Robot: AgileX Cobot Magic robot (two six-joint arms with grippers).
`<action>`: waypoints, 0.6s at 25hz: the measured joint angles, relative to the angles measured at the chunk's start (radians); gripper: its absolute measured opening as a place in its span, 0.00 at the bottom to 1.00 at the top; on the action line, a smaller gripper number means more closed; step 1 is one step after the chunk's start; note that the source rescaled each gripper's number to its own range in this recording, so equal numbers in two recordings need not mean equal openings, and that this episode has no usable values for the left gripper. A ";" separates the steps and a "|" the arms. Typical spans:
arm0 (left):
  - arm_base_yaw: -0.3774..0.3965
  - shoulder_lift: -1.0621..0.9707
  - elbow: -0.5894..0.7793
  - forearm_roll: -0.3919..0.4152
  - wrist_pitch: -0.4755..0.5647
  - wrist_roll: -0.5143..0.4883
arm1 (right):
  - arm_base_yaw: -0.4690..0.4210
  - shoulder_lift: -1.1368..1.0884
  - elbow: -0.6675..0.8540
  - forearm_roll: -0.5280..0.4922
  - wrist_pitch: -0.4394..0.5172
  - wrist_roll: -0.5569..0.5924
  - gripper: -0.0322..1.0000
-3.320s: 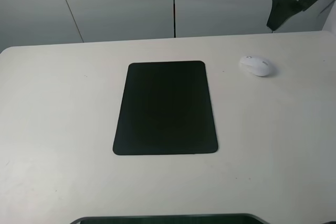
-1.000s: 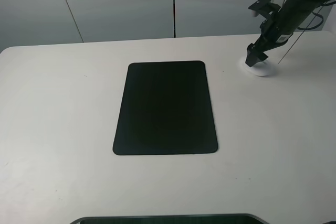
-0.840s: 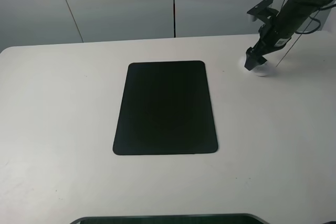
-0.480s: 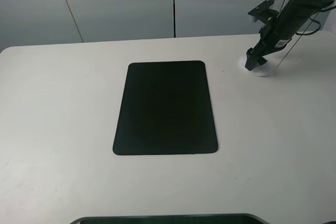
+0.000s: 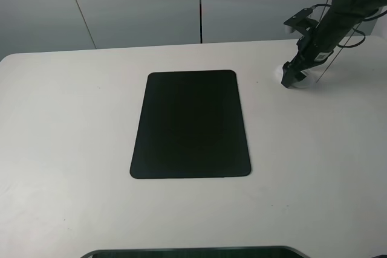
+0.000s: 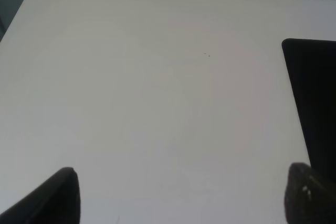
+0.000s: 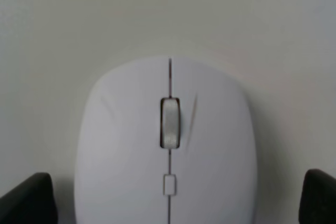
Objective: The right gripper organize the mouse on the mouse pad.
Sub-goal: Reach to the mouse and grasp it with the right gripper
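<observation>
White and oval, the small plastic computer mouse [image 7: 168, 145] sits on the pale table top [image 5: 72, 119]. It is at about two o'clock from the flat black rectangular mouse pad [image 5: 190, 124] and well apart from it. We see the black right gripper [image 5: 291, 80] low over it, jaws spread wide on both sides, holding nothing yet. If they close off-centre, we think the smooth mouse could slip out or spin away.
</observation>
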 joint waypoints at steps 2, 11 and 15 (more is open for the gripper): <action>0.000 0.000 0.000 0.000 0.000 0.000 | 0.000 0.000 0.000 0.000 0.000 0.000 1.00; 0.000 0.000 0.000 0.000 0.000 0.000 | 0.000 0.000 0.000 0.000 0.000 0.000 0.03; 0.000 0.000 0.000 0.000 0.000 0.000 | 0.000 0.000 0.000 0.002 0.002 0.000 0.03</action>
